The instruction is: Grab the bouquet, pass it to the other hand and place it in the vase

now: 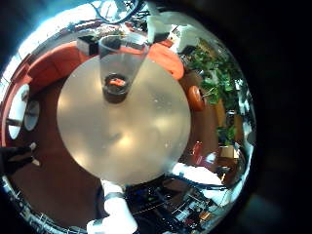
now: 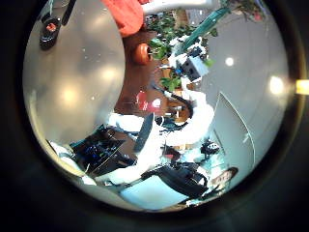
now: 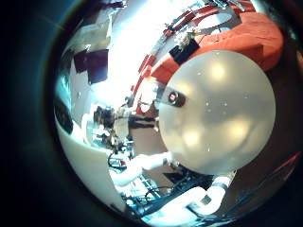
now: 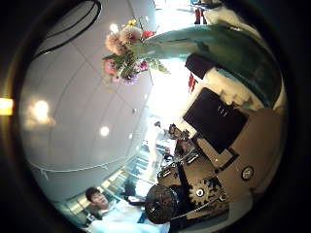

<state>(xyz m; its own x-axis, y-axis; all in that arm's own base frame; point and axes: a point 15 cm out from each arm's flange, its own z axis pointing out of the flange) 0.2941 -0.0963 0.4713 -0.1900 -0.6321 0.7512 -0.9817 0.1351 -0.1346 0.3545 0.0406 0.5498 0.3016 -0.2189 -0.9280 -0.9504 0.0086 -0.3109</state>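
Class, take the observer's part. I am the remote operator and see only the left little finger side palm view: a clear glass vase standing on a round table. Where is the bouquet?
Observer: The bouquet of pink and white flowers shows in both thumb side palm views, in the right one up against the ceiling.
Operator: Does the right hand hold it?
Observer: That cannot be told. The flowers lie close beside the right hand.
Operator: Does the right palm see the vase?
Observer: Yes. Its little finger side view looks down on the round table, with the clear glass vase near the table's edge, by the orange sofa.
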